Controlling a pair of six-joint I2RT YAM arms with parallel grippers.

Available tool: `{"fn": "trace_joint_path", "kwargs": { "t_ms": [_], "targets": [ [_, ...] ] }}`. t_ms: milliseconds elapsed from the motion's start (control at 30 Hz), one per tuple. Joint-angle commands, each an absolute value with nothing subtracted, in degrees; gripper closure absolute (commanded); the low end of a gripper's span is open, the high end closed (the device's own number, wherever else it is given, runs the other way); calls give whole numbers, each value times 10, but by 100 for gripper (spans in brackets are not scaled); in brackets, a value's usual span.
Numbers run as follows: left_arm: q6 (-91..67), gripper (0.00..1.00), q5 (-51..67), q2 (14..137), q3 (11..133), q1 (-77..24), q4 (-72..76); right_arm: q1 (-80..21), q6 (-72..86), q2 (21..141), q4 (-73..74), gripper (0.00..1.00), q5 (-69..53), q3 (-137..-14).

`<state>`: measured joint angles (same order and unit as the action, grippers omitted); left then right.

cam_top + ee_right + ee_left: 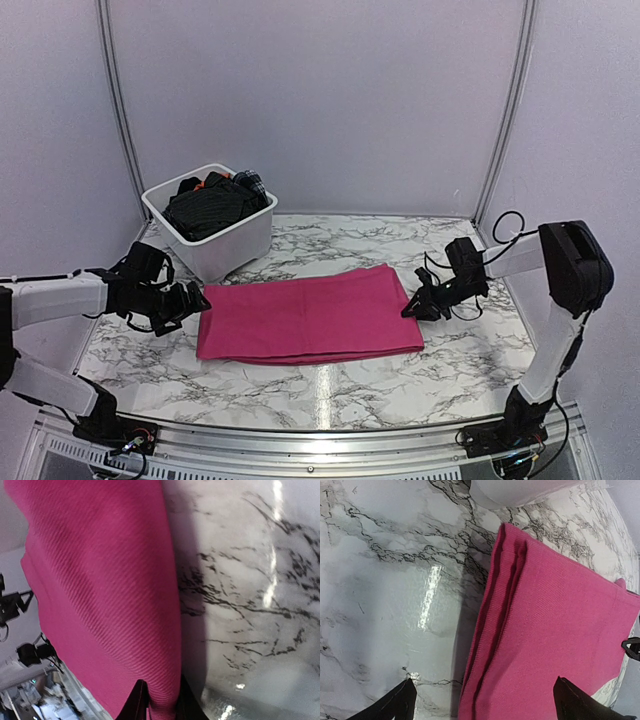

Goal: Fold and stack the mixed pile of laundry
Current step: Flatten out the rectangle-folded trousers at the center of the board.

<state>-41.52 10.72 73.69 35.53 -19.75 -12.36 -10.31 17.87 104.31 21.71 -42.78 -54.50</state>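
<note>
A marble-patterned worktop seen from above, with a robot arm reaching in from each side. In the middle lies a magenta-pink cloth, folded into a flat, wide rectangle with several layers showing along its left edge.

The left claw sits low at the cloth's left edge with its fingers spread wide apart, holding nothing; its wrist view shows the layered edge lying between the two fingertips. The right claw is at the cloth's right edge, and its wrist view shows the fingers drawn close together with a ridge of pink fabric pinched between them, so it appears clamped on that edge.

At the rear left stands a white tub. In it are a black pinstriped shirt, a sliver of an orange garment and a dark plaid piece at the back rim.

The cloth looks like a light, limp weave with a fine ribbed texture – it should drape and sag rather than hold a shape, and the layers may slide apart if only the top one is caught. The best hold is likely at the short edges or corners, pinching through all layers at once, one claw per side, so the fabric lifts evenly. The smooth worktop offers little grip, so the cloth may slip when dragged.
</note>
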Motion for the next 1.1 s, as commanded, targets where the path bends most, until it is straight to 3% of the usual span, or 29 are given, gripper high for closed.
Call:
{"fn": "trace_joint_path", "kwargs": {
  "t_ms": [0, 67, 333, 633, 1067],
  "targets": [
    [-408, 1, 134, 729, 371, -172, -139, -98, 187, 1043, 216, 91, -449, -554],
    [-407, 1, 141, 726, 370, -166, -137, -94, 196, 1035, 214, 100, -453, -557],
    [-412, 1, 125, 695, 368, -163, -142, -34, 177, 985, 261, 100, -482, -578],
    [-448, 1, 103, 639, 332, -164, -152, 33, 144, 890, 372, 100, -461, -685],
    [-480, 1, 98, 659, 338, -189, -130, -174, 206, 1033, 341, 100, -463, -834]
  ]
}}
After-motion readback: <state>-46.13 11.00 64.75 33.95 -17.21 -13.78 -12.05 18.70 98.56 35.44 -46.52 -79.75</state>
